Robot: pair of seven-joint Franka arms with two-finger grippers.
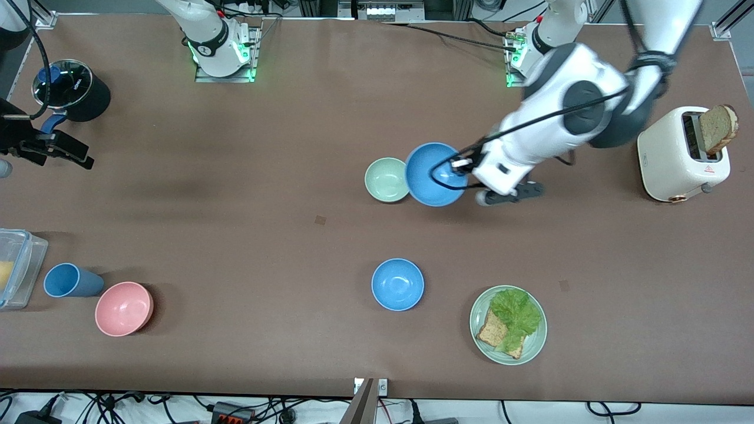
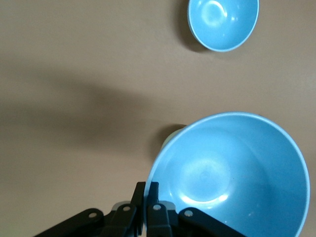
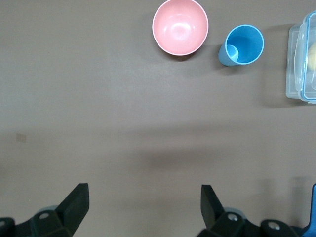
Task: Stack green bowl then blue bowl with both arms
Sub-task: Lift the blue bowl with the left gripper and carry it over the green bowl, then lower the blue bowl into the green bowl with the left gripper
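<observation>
I've got the left arm (image 1: 565,112) stretched out over mid-table, its left gripper (image 2: 146,197) pinched shut on the rim of the blue bowl (image 1: 435,174), which hangs tilted in the air just beside the green bowl (image 1: 387,180), overlapping its edge from above. The green bowl sits on the table (image 1: 235,235). A second blue bowl (image 1: 397,284) rests nearer the front camera. My right gripper (image 3: 143,200) waits with fingers spread wide, over bare table at the right arm's end.
</observation>
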